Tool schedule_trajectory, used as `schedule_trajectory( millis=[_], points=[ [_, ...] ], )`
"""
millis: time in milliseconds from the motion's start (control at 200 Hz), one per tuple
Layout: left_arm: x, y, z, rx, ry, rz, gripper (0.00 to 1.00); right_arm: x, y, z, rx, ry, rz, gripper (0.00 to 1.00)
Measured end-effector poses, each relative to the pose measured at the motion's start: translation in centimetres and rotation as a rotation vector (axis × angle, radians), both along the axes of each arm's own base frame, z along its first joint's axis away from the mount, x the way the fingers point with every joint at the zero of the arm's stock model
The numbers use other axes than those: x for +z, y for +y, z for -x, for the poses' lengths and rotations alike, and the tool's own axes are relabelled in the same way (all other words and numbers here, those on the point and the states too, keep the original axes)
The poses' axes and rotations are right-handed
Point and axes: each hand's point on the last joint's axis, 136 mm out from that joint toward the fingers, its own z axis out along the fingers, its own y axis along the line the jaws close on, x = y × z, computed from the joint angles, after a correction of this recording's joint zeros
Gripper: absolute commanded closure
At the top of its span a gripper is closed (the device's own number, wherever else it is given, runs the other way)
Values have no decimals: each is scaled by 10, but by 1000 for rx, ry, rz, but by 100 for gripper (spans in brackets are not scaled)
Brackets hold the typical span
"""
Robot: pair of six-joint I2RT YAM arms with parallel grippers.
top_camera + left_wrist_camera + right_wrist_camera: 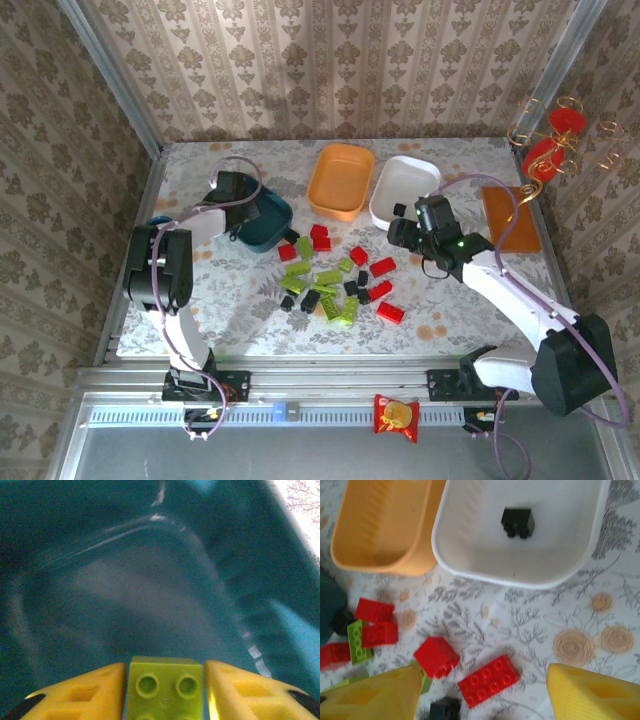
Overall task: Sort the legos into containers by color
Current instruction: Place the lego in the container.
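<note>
Left wrist | lime lego (165, 690) — studs toward camera | over teal tub (100, 580)

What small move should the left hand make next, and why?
Probably it should open wide and let go. The left hand has the lime green brick between its fingers, and it hangs over the bare floor of the dark teal tub, so the brick would likely fall inside.
</note>
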Motion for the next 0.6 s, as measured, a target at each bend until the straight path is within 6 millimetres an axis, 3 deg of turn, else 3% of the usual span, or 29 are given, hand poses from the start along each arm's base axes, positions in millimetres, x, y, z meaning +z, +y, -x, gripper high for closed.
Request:
schedule_trajectory(
  millis=[170,300,345,385,450,520,600],
  points=[
    [29,-11,-2,-18,-58,61,22,-32,18,37,90,103,16,29],
    [92,-28,8,-64,-200,124,14,-53,32,60,155,172,29,28],
    [119,-39,18,-102,-265,144,11,-57,39,63,181,185,32,28],
    [138,-49,31,-141,-314,155,1,-59,44,64,201,186,34,28],
    [161,-67,54,-207,-379,170,0,-62,53,62,231,188,45,28],
    [165,-82,82,-274,-401,184,0,-62,63,54,257,188,60,29],
    [148,-83,110,-306,-376,186,0,-61,77,34,282,182,79,33]
  ],
)
